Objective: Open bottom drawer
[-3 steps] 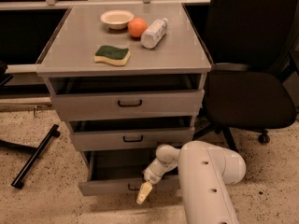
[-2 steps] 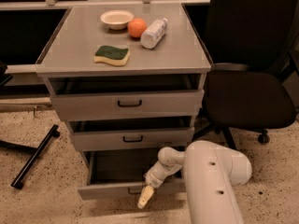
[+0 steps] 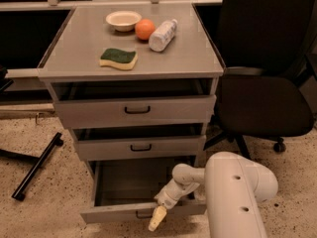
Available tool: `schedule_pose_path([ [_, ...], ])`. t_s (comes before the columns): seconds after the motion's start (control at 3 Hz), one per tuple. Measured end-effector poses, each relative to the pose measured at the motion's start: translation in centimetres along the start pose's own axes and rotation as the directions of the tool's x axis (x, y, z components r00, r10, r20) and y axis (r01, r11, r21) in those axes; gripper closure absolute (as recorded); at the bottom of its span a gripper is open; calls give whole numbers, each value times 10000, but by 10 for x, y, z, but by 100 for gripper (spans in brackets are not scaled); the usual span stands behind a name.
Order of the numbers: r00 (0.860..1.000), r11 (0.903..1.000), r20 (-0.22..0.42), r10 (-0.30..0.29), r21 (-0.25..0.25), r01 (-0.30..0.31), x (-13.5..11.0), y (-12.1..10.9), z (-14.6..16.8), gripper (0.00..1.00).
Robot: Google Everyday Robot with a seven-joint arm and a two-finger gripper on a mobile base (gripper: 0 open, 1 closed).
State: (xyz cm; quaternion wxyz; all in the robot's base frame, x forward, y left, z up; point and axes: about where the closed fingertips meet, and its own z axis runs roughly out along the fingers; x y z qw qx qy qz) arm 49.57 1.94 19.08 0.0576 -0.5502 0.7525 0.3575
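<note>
Hanging at the lower centre of the frame, the gripper point(image 3: 157, 218) sits right at the front panel of the bottom drawer point(image 3: 111, 214), its yellowish tip pointing down over the panel's upper edge, just right of the small black bar handle point(image 3: 142, 214); touching or only close, can't tell. Can't tell either if the gripper is open or clamped on anything, since only one pale tip shows. The drawer front runs left-right across the frame, tilted slightly up to the right, and stands well forward of the middle drawer point(image 3: 141, 147) and top drawer point(image 3: 136, 110), with the inside of the tray exposed behind it. So the drawer lies directly under and left of the gripper, and its slide direction is toward the bottom edge of the frame. The white arm point(image 3: 233, 192) enters from lower right, with a thin wrist link reaching left and down to the panel. Judgement: drawer largely open, any further pull goes straight down-frame.
</note>
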Motion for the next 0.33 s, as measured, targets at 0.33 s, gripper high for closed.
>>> schedule_pose_path([
  [0.33,10000,10000,0,-1,0,1,0,0,0,0],
])
